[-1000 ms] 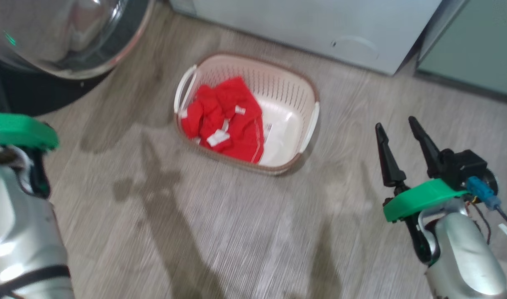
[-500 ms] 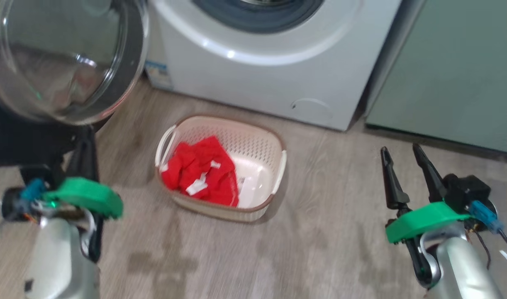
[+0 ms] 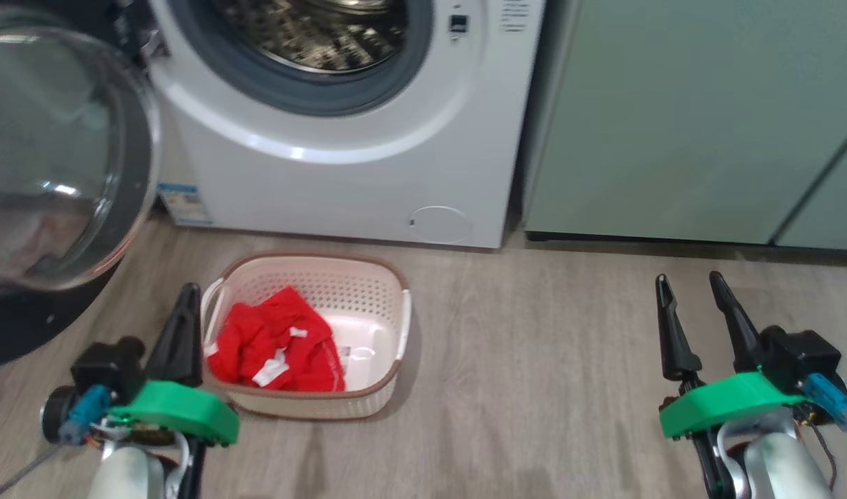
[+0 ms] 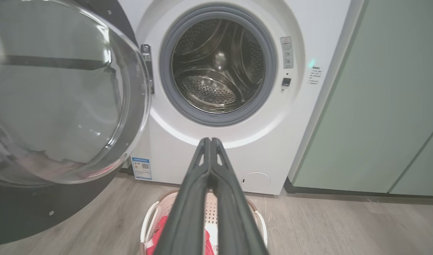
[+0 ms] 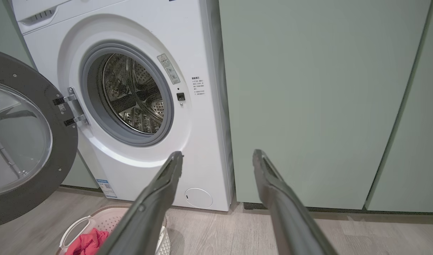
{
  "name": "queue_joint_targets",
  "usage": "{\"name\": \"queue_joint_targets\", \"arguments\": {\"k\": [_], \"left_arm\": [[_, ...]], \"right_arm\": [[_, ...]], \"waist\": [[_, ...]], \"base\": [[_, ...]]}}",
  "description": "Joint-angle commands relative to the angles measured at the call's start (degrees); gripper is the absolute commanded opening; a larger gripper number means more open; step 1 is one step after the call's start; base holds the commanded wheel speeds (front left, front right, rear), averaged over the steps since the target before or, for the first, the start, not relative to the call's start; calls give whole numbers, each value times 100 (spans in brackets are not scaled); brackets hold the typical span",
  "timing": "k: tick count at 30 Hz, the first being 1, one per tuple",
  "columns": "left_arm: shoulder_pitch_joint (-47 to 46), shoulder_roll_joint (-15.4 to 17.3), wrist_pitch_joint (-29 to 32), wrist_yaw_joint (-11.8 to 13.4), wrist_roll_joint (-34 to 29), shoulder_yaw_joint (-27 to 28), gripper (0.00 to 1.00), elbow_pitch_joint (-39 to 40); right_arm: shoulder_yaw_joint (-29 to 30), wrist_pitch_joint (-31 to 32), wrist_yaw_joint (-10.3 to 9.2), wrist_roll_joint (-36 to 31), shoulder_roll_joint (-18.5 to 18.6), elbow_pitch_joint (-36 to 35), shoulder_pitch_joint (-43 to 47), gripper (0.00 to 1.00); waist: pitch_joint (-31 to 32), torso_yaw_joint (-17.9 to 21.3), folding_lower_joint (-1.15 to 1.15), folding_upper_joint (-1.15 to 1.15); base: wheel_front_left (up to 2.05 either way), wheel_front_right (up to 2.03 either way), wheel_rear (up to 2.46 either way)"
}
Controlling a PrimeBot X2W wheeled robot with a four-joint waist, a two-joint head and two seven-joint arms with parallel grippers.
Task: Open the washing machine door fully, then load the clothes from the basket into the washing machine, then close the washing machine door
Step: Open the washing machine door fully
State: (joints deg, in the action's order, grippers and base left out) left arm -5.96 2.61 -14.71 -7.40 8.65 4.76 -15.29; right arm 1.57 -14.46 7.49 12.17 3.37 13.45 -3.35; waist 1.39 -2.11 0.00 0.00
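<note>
The white washing machine (image 3: pixel 368 180) stands ahead with its steel drum (image 4: pixel 216 67) showing. Its black-rimmed glass door (image 3: pixel 49 159) hangs swung out to the left; the left wrist view shows the door (image 4: pixel 57 95) and the right wrist view the door (image 5: pixel 21 138). On the floor before it sits the cream basket (image 3: pixel 389 277) holding red clothes (image 3: pixel 278 343) in its left half. My left gripper (image 3: pixel 188 294) is shut and empty, just left of the basket. My right gripper (image 3: pixel 690 284) is open and empty, well to the right of it. In the right wrist view the basket (image 5: pixel 110 219) shows at the bottom left.
Pale green cabinets (image 3: pixel 694 118) stand right of the machine. A small round white panel (image 3: pixel 441 224) sits low on the machine's front. Bare wooden floor (image 3: pixel 548 360) lies between the basket and my right gripper.
The head camera has tilted up, so the basket sits lower in the picture and the drum has come into view. My left gripper has come fully into view beside the basket.
</note>
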Motion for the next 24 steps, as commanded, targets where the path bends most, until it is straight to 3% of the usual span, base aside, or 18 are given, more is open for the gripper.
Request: {"name": "queue_joint_targets", "arguments": {"k": [1,13,21,22,23,24], "left_arm": [[-102,40,-29,20,11,60,0,329],[341,28,-29,377,400,-544,0,926],[467,28,-29,539,495,-698,0,1164],[475,28,-29,585,525,-680,31,1168],[480,28,-29,612,549,-674,87,1167],[488,27,-29,624,564,-680,100,1149]], "right_arm": [[-106,-53,0,-3,-28,-273,-82,100],[44,-53,0,128,-45,-568,151,100],[39,-53,0,315,-48,-604,250,100],[45,-53,0,326,-48,-600,253,100],[50,-53,0,334,-48,-591,258,100],[54,-53,0,336,-48,-579,261,100]], "waist": [[53,217,0,0],[10,737,0,0],[-82,884,0,0],[-91,884,0,0],[-99,881,0,0],[-104,875,0,0]], "base": [[0,0,0],[0,0,0],[0,0,0],[0,0,0],[0,0,0],[0,0,0]]}}
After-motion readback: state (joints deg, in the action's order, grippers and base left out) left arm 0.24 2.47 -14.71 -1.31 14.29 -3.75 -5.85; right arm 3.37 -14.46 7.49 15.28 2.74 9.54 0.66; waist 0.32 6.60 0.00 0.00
